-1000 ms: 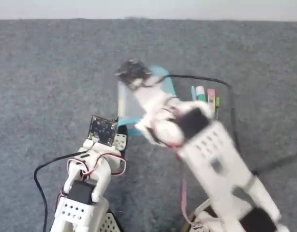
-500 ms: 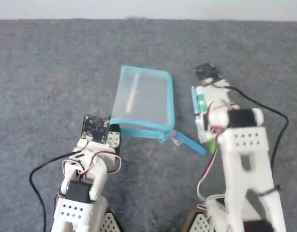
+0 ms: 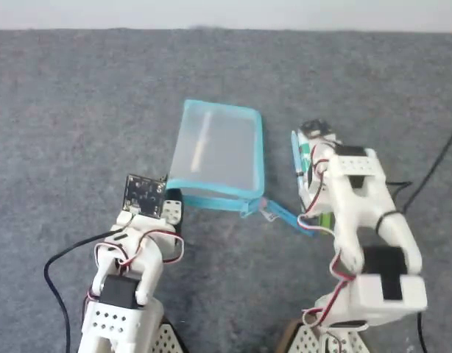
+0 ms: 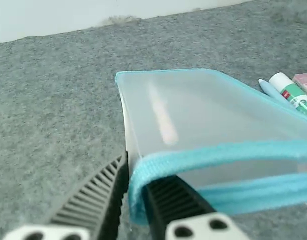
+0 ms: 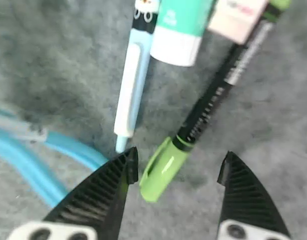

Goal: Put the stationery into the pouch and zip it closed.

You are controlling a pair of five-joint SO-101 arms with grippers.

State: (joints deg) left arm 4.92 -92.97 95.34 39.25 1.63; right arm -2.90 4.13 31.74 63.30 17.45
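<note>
A translucent pouch (image 3: pixel 219 151) with blue trim lies mid-table, a pale stick (image 4: pixel 163 120) inside it. My left gripper (image 4: pixel 136 172) is shut on the pouch's blue near edge (image 4: pixel 208 152) at its left corner. To the pouch's right lie a light blue pen (image 5: pixel 131 95), a green-and-white glue stick (image 5: pixel 181 30), a pink eraser (image 5: pixel 238 17) and a black pen with a green cap (image 5: pixel 203 125). My right gripper (image 5: pixel 176 170) hangs open just above the green cap, one finger (image 5: pixel 113 190) near the blue pen's tip. The right arm (image 3: pixel 355 198) covers most of these items in the high view.
The pouch's loose blue zip end (image 3: pixel 285 215) trails on the grey carpet toward the right arm's base. Cables run beside both arm bases. Open carpet stretches left of and beyond the pouch.
The right arm swung from over the pouch to the right and dropped low over the stationery. The left arm kept its hold on the pouch edge.
</note>
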